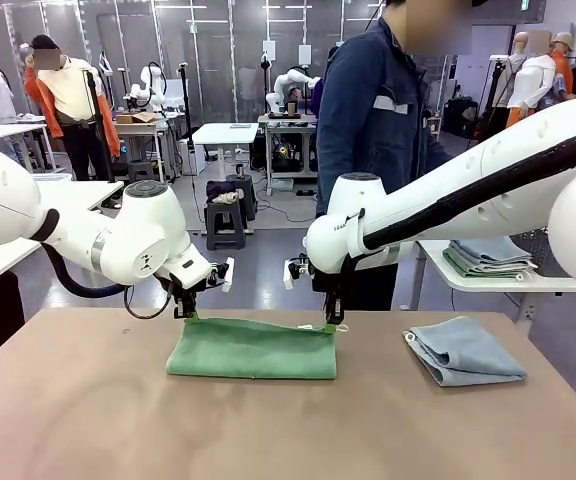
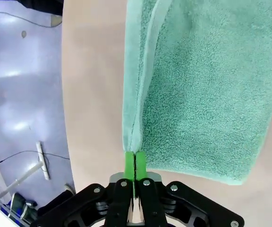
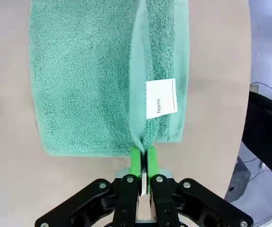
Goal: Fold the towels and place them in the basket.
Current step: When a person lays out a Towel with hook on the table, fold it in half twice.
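Tan tabletop (image 1: 88, 420) fills the lower half of the front view, with a person (image 1: 378, 110) in a dark blue jacket standing behind it at top centre. Of the 2 towels on it, the green towel (image 1: 253, 350) lies folded at the centre and the light blue towel (image 1: 465, 352) lies folded at the right (well apart). The left gripper (image 1: 186, 312) pinches the green towel's upper-left corner and the right gripper (image 1: 334, 322) its upper-right corner, pads pressed onto the hem, just beside a small white tag (image 3: 161, 98) printed "Name".
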Tool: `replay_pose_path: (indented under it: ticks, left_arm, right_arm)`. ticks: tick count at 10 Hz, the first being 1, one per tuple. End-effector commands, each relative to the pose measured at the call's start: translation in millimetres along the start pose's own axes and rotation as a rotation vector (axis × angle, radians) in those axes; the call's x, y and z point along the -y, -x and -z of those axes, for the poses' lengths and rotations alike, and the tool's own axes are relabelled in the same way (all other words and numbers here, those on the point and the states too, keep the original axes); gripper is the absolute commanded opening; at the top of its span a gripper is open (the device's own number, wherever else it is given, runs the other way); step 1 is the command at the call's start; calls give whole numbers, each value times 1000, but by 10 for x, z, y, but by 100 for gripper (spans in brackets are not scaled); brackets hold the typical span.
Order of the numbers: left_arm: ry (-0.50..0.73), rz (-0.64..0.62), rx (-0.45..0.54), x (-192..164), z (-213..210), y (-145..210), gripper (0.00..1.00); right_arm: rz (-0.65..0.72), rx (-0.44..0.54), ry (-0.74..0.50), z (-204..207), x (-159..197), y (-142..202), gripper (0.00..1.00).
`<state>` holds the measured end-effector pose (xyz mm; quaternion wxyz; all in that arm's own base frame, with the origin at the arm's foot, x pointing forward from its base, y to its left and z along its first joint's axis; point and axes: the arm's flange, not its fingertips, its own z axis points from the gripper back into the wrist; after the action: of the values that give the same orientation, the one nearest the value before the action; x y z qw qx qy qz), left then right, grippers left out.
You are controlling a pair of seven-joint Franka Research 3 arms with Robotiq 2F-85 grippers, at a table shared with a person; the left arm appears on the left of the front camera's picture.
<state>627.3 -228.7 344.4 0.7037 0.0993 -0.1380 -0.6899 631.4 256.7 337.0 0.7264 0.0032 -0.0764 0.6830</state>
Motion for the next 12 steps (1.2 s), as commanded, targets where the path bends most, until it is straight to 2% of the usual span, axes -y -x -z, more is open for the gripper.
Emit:
replay_pose_path:
  ticks: [1,4,5,6,7,8,9,10,11,12]
  left_arm:
    - [3,-30,-33,-54,9,0,9]
    - [-19,-73,-60,-71,25,43,40]
    - [-34,-77,-68,-55,4,63,48]
    - [-38,-69,-59,-44,-95,92,58]
    - [-11,-59,-42,19,-316,99,66]
    - [61,-74,-16,100,-632,103,75]
    - [82,-70,-19,173,-980,124,75]
    - [121,-42,22,242,-1295,166,75]
    - [188,-31,41,339,-1588,222,75]
    - [184,-25,66,402,-1789,289,75]
  right_arm:
    - [-16,-5,-13,13,78,23,12]
    - [-4,-12,19,11,104,67,44]
    - [-7,-30,38,-17,79,51,31]
    - [-9,-26,48,-102,42,24,64]
    - [32,-5,32,-270,-66,-24,51]
    - [90,15,13,-527,-257,-72,84]
    - [117,23,14,-796,-456,-100,71]
    - [132,22,31,-1044,-649,-113,100]
    - [168,35,49,-1283,-871,-132,91]
    - [209,56,61,-1445,-1036,-132,91]
